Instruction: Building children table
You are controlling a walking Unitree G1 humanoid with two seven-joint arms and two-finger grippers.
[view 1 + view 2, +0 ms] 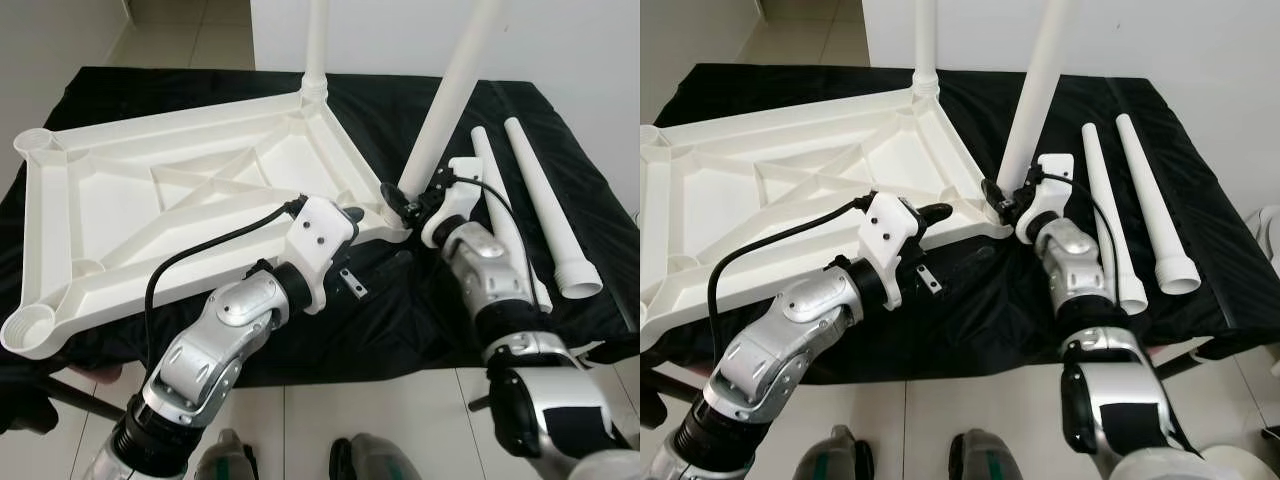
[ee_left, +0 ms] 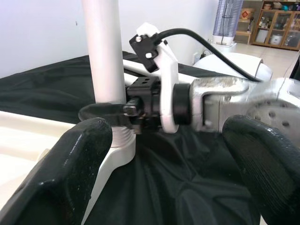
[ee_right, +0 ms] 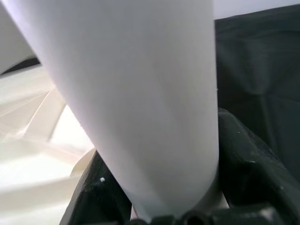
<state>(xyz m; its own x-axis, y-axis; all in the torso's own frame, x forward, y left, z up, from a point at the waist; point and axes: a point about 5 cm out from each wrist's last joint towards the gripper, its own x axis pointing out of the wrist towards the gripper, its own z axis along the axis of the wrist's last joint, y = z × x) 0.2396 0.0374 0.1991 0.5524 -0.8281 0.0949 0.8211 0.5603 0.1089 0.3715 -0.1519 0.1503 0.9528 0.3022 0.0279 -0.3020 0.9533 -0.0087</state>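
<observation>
Left gripper (image 1: 352, 215) fingers spread beside tabletop (image 1: 150, 200), right gripper (image 1: 393, 196) clamping leg (image 1: 450, 95), spare legs (image 1: 545, 200) beyond.

A black cloth (image 1: 420, 310) covers the work surface; pale floor tiles (image 1: 370, 400) below; white wall (image 1: 580, 40) behind.

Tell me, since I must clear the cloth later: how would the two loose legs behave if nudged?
The loose legs are round, tapered tubes lying flat on the black cloth, so they would probably roll, curving toward their thin ends. They look like hollow plastic, so likely light and stiff. The soft cloth may slow them.
</observation>
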